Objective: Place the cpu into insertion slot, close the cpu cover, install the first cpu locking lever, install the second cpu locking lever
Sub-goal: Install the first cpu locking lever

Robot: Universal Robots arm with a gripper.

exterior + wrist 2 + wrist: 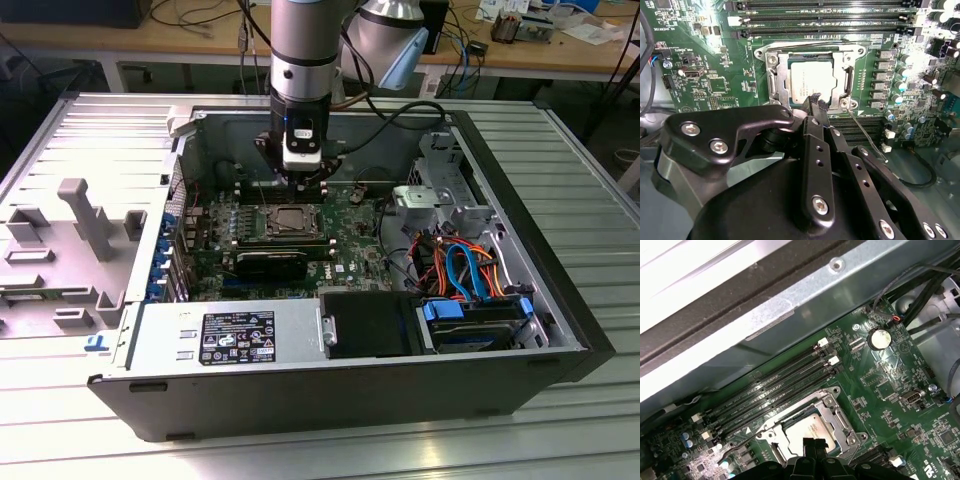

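The pincer [816, 103] hangs low over the green board [715, 80], fingertips pressed together on nothing, just at the edge of the cpu cover [782, 80]. The cpu [810, 80] lies in the insertion slot [810, 47], and the cover sits flat around it.
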